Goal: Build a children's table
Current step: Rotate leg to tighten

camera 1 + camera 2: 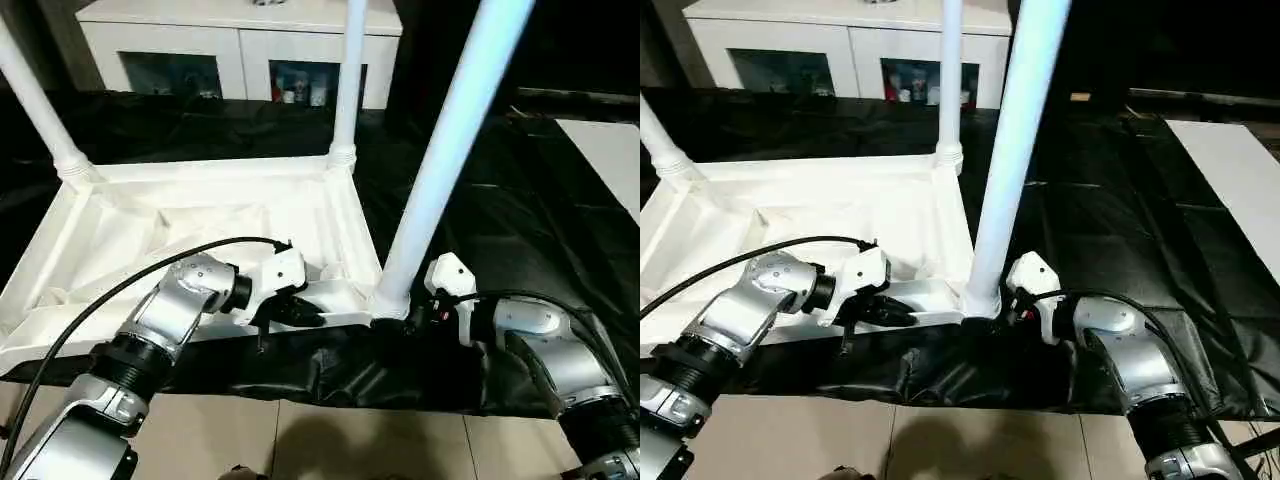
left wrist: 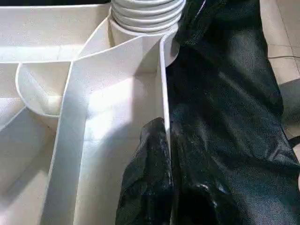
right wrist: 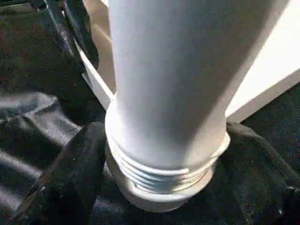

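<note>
The white tabletop (image 1: 180, 215) lies upside down on the black-draped table, ribs up. Three white legs stand in its corner sockets: one at the back left (image 1: 35, 100), one at the back right (image 1: 347, 80) and one at the near right (image 1: 440, 150). My left gripper (image 1: 300, 312) is shut on the thin near rim of the tabletop (image 2: 164, 93), one black finger (image 2: 145, 178) inside the wall and one outside. My right gripper (image 1: 405, 320) reaches around the base of the near right leg (image 3: 168, 84); its fingers (image 3: 75, 164) press on either side of the threaded collar.
The black cloth (image 1: 480, 200) hangs crumpled over the table's front edge, right under both grippers. Beige floor (image 1: 300, 440) shows below that edge. A white glass-door cabinet (image 1: 240, 40) stands behind the table. A white sheet (image 1: 610, 150) lies at the far right.
</note>
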You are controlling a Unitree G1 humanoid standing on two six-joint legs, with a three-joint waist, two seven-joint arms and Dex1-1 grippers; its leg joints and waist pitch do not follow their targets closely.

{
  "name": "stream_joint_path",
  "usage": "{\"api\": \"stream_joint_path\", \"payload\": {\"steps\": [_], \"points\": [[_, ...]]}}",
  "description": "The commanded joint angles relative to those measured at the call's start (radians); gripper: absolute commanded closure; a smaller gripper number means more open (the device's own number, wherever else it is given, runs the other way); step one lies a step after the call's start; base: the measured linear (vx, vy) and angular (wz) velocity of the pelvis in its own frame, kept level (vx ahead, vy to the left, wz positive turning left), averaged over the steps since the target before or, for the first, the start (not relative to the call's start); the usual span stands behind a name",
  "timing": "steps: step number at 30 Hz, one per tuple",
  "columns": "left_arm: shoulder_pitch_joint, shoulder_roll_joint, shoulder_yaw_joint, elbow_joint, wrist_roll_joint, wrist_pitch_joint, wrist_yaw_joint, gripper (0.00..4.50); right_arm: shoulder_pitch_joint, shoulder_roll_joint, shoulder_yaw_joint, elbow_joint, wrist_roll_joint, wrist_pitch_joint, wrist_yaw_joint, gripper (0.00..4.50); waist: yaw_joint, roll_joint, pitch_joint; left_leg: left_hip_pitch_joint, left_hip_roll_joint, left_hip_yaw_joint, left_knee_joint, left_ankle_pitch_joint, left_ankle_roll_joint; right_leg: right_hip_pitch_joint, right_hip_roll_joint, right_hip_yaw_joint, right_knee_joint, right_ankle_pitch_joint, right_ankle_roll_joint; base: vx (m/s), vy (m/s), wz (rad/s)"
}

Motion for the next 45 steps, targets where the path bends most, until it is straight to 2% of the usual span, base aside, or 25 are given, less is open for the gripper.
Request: {"api": "stream_joint_path", "payload": {"steps": [1,5,8,9,13,14,15,20,27,32,36,39,40,45], "points": [[0.005,-0.008,-0.036,-0.041,-0.007,-0.004,-0.051,4.5,-0.032,-0.002,-0.019,-0.024,0.026,-0.041,0.014,0.98,0.001,-0.006,-0.065,0.019,0.044,-0.022,-0.076,-0.25,0.053,0.045,-0.055,0.044,-0.076,-0.256,-0.222,0.0,0.0,0.0],[0.007,-0.005,-0.037,-0.043,-0.007,-0.001,-0.051,4.5,-0.033,-0.003,-0.026,-0.019,0.021,-0.058,0.004,0.98,0.001,-0.009,-0.067,0.017,0.043,-0.021,-0.074,-0.232,0.059,0.048,-0.054,0.044,-0.073,-0.224,-0.229,0.0,0.0,0.0],[0.01,-0.002,-0.037,-0.049,-0.006,0.002,-0.05,4.5,-0.038,0.004,-0.046,-0.015,0.049,-0.027,0.021,0.98,0.001,-0.008,-0.067,0.017,0.043,-0.02,-0.073,-0.222,0.066,0.048,-0.054,0.044,-0.071,-0.209,-0.235,0.0,0.0,0.0],[0.011,-0.001,-0.037,-0.051,-0.006,0.005,-0.05,4.5,-0.039,0.006,-0.05,-0.015,0.057,-0.017,0.03,0.55,0.002,-0.009,-0.068,0.018,0.043,-0.02,-0.072,-0.221,0.069,0.048,-0.054,0.044,-0.071,-0.208,-0.237,0.0,0.0,0.0],[0.014,0.001,-0.039,-0.055,-0.002,0.007,-0.051,4.5,-0.022,-0.019,-0.035,-0.047,0.062,-0.002,0.082,0.38,0.005,-0.007,-0.068,0.018,0.045,-0.02,-0.072,-0.221,0.076,0.049,-0.054,0.044,-0.07,-0.209,-0.235,0.0,0.0,0.0],[0.013,0.0,-0.039,-0.053,-0.001,0.005,-0.05,4.5,-0.017,-0.025,-0.027,-0.05,0.052,-0.012,0.086,0.1,0.005,-0.007,-0.067,0.018,0.046,-0.021,-0.073,-0.216,0.075,0.049,-0.054,0.044,-0.07,-0.206,-0.235,0.0,0.0,0.0],[0.014,0.0,-0.04,-0.053,0.0,0.005,-0.05,4.5,-0.014,-0.029,-0.022,-0.052,0.044,-0.022,0.086,0.1,0.009,-0.004,-0.067,0.024,0.047,-0.019,-0.073,-0.226,0.073,0.044,-0.053,0.044,-0.073,-0.211,-0.239,0.0,0.0,0.0],[0.016,0.002,-0.044,-0.057,0.002,0.007,-0.053,4.5,-0.013,-0.037,-0.031,-0.054,0.054,-0.01,0.097,0.1,0.011,-0.008,-0.066,0.021,0.045,-0.021,-0.075,-0.246,0.056,0.047,-0.055,0.044,-0.075,-0.257,-0.224,0.0,0.0,0.0],[0.014,0.006,-0.044,-0.058,0.004,0.009,-0.054,4.5,-0.031,-0.036,-0.012,-0.01,0.017,-0.029,0.09,0.1,0.011,-0.006,-0.069,0.02,0.044,-0.021,-0.073,-0.224,0.061,0.048,-0.054,0.043,-0.07,-0.206,-0.236,0.0,0.0,0.0],[0.014,0.007,-0.043,-0.058,0.004,0.009,-0.053,4.5,-0.042,-0.022,-0.013,0.002,0.017,-0.021,0.077,0.1,0.01,-0.006,-0.067,0.019,0.043,-0.021,-0.073,-0.232,0.06,0.048,-0.055,0.043,-0.072,-0.23,-0.233,0.0,0.0,0.0],[0.016,0.008,-0.042,-0.06,0.004,0.01,-0.05,4.5,-0.044,-0.025,0.004,0.006,0.003,-0.033,0.094,0.46,0.008,-0.006,-0.068,0.02,0.044,-0.021,-0.073,-0.23,0.059,0.048,-0.053,0.043,-0.071,-0.221,-0.234,0.0,0.0,0.0],[0.018,0.008,-0.042,-0.062,0.003,0.014,-0.051,4.5,-0.045,-0.021,0.001,0.009,0.008,-0.029,0.101,0.73,0.009,-0.009,-0.068,0.019,0.043,-0.021,-0.071,-0.223,0.065,0.05,-0.054,0.043,-0.069,-0.214,-0.236,0.0,0.0,0.0],[0.018,0.008,-0.042,-0.062,0.002,0.013,-0.051,4.5,-0.045,-0.02,0.001,0.009,0.008,-0.028,0.1,0.73,0.009,-0.008,-0.068,0.019,0.043,-0.021,-0.071,-0.224,0.066,0.049,-0.054,0.043,-0.071,-0.22,-0.235,0.0,0.0,0.0],[0.019,0.009,-0.039,-0.063,0.001,0.011,-0.048,4.5,-0.049,-0.011,-0.016,0.009,0.024,-0.018,0.092,1.29,0.007,-0.007,-0.068,0.019,0.044,-0.021,-0.072,-0.229,0.063,0.048,-0.054,0.043,-0.072,-0.233,-0.232,0.0,0.0,0.0]]}}
